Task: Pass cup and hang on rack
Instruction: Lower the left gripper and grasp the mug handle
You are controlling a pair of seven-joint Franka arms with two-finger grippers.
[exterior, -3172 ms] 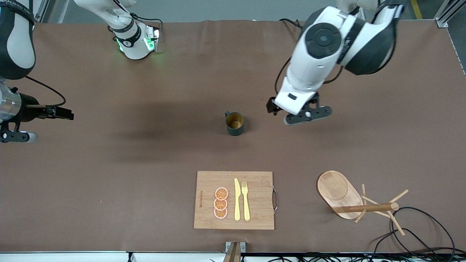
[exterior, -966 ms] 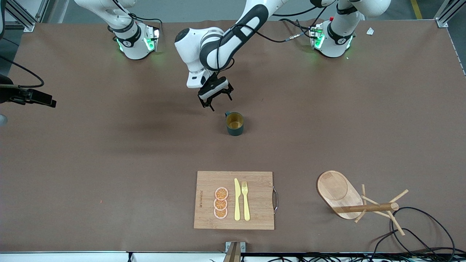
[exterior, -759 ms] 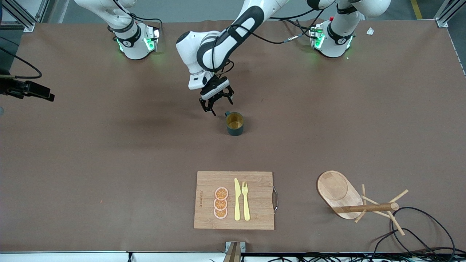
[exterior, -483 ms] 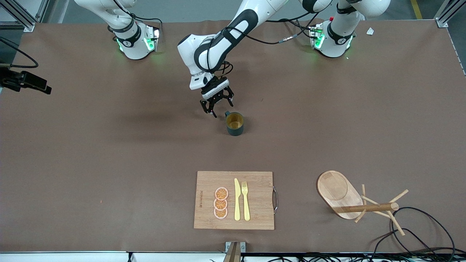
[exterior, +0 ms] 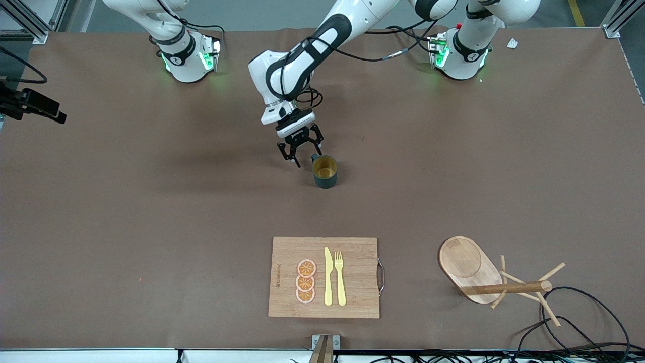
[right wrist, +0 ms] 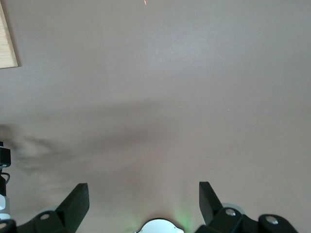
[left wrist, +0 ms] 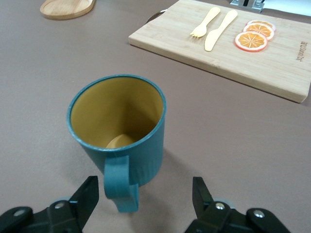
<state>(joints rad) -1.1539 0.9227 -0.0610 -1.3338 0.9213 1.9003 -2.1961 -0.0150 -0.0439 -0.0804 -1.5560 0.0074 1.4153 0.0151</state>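
The dark teal cup point(exterior: 325, 172) stands upright near the table's middle, its yellow inside showing and its small handle point(left wrist: 119, 187) turned toward the robots' bases. My left gripper point(exterior: 305, 156) is low beside the cup, open. In the left wrist view the handle sits between its fingers point(left wrist: 88, 195), closer to one of them and touching neither. The wooden rack point(exterior: 508, 288) stands nearer the front camera, toward the left arm's end. My right gripper point(right wrist: 143, 199) is open over bare table at the right arm's end, holding nothing.
A bamboo cutting board point(exterior: 359, 262) with a yellow knife, a fork and orange slices lies nearer the front camera than the cup. Black cables point(exterior: 579, 322) trail beside the rack at the table's edge.
My left gripper came down and in toward the cup until its fingers straddled the handle, and they narrowed slightly. The right arm drifted farther toward its end of the table.
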